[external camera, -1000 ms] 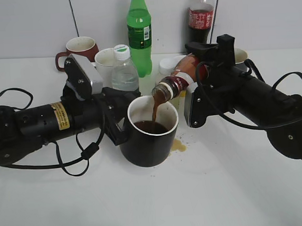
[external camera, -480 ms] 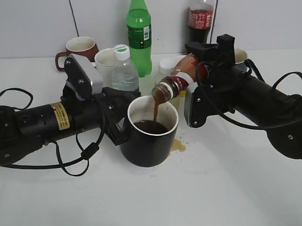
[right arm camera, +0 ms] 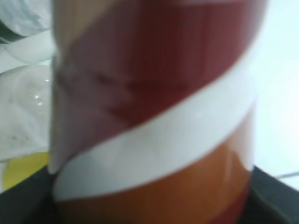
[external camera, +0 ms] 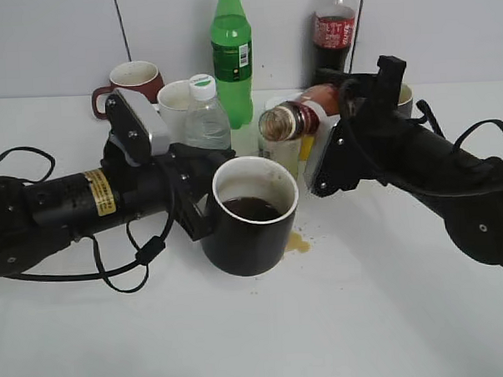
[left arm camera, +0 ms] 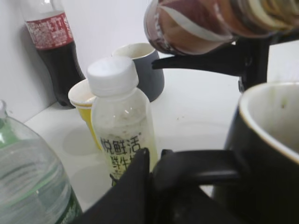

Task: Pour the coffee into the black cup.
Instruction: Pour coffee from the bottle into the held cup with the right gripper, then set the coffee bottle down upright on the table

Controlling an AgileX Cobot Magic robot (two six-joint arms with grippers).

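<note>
**Coffee bottle raised above the black cup**

The black cup (external camera: 249, 218) is a wide, glossy mug with a pale inner wall, held above the middle of the white bench (external camera: 324, 319). Dark brown liquid fills its lower part. A small brown puddle (external camera: 297, 242) lies on the bench below the raised cup.

The left pincer (external camera: 194, 209) is closed on the cup's loop handle; in the left wrist view its black fingers (left arm camera: 140, 186) wrap the handle (left arm camera: 201, 169) beside the cup wall.

The coffee (external camera: 294, 118) is a small brown bottle with white swirl stripes and a wide mouth. It lies nearly level in the air, its open mouth facing left, above and behind the cup's rim and clear of it. No stream leaves the mouth. The right pincer (external camera: 336, 122) is clamped around the bottle body; the right wrist view is filled with the striped, smooth label (right arm camera: 154, 116).

Toward the rear edge stand a clear plastic bottle with a white cap (external camera: 206, 115), a green bottle (external camera: 231, 56), a cola bottle (external camera: 335, 30) and a maroon mug (external camera: 130, 81).
</note>
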